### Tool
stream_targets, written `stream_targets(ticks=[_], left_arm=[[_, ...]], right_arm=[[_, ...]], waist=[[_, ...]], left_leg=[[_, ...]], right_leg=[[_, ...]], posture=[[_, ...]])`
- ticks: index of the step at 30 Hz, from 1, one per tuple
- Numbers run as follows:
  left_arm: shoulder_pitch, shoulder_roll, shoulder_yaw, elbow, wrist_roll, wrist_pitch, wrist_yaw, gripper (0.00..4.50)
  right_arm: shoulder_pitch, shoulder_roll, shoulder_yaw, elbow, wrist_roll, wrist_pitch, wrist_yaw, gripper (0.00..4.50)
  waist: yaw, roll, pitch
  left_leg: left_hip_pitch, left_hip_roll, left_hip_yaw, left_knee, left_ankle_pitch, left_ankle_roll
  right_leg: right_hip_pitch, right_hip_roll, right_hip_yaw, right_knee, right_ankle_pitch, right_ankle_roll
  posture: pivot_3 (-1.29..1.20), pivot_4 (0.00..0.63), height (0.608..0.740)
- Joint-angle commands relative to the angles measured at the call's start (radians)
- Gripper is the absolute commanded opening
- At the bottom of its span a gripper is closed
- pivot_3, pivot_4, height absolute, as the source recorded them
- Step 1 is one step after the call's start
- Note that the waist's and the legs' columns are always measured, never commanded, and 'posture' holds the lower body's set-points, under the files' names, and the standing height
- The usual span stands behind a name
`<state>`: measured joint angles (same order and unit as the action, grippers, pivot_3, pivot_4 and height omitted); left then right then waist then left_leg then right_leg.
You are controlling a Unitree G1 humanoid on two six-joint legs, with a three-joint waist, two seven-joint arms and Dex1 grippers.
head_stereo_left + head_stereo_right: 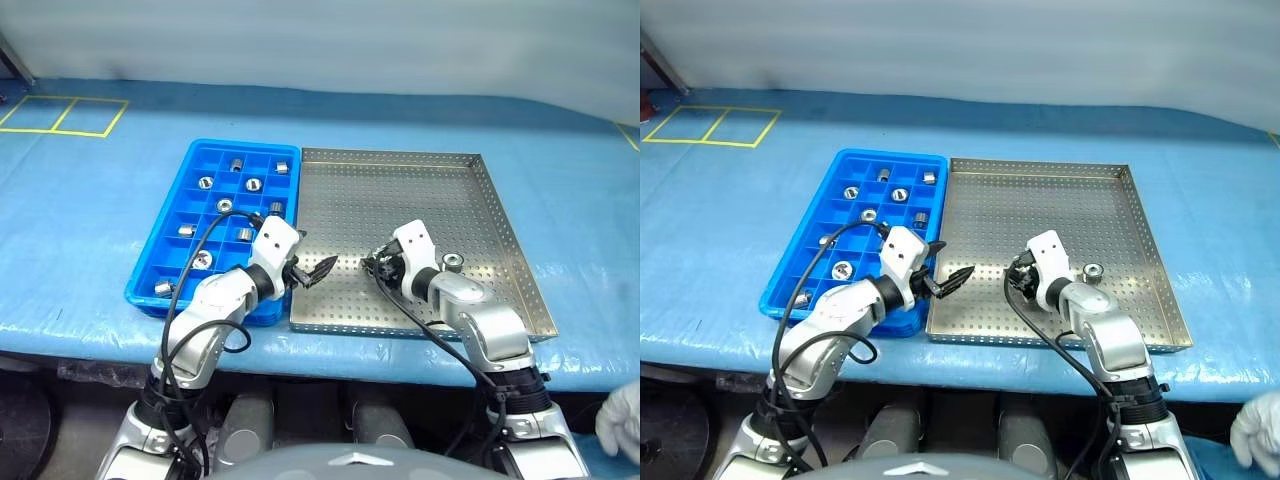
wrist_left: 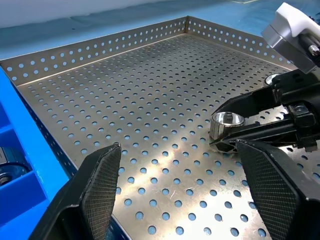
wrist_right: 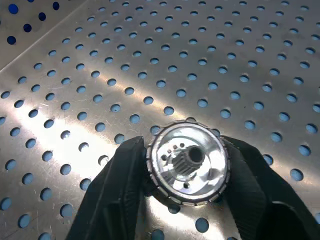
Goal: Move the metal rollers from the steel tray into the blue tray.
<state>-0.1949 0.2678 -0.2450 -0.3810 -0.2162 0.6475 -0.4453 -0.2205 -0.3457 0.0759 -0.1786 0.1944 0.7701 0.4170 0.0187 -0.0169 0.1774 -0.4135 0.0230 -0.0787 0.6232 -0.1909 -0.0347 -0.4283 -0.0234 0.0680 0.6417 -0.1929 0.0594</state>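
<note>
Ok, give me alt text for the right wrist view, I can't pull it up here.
The right hand is closed on a metal roller, one black finger on each side, its splined centre hole facing the camera. Under it lies the steel tray's perforated floor, shiny, with blue showing through the holes.

left gripper [image 1: 318, 270]: fingers spread wide, holding nothing, aimed toward the right arm | right gripper [image 3: 186, 167]: fingers clamped either side of a roller [image 3: 189, 163], angled downward
</note>
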Motion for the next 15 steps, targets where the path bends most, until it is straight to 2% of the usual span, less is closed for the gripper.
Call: stream_targets(ticks=[1,9,15], left_arm=[[0.004,-0.001,0.007,-0.055,-0.012,-0.001,0.001,4.01],[0.05,0.034,0.043,-0.174,-0.035,0.069,0.013,4.01],[0.112,0.088,0.155,-0.37,-0.05,0.277,0.098,4.01]], right_arm=[[-0.024,-0.007,0.01,-0.018,-0.009,-0.012,0.003,1.76],[-0.069,-0.011,0.012,-0.092,0.012,-0.019,0.025,1.76],[-0.112,-0.003,0.102,-0.198,0.059,-0.028,0.125,1.76]], waist=[[0.001,0.0,0.0],[0.001,0.0,0.0],[0.0,0.0,0.0]], left_leg=[[0.0,0.0,0.0,0.0,0.0,0.0],[0.0,0.0,0.0,0.0,0.0,0.0],[0.0,0.001,0.0,-0.001,0.0,0.0]], right_leg=[[0.0,0.0,0.0,0.0,0.0,0.0],[0.0,0.0,0.0,0.0,0.0,0.0],[-0.001,0.0,0.0,0.0,0.0,0.0]], posture=[[0.2,0.15,0.74],[0.21,0.15,0.74],[0.26,0.15,0.74]])
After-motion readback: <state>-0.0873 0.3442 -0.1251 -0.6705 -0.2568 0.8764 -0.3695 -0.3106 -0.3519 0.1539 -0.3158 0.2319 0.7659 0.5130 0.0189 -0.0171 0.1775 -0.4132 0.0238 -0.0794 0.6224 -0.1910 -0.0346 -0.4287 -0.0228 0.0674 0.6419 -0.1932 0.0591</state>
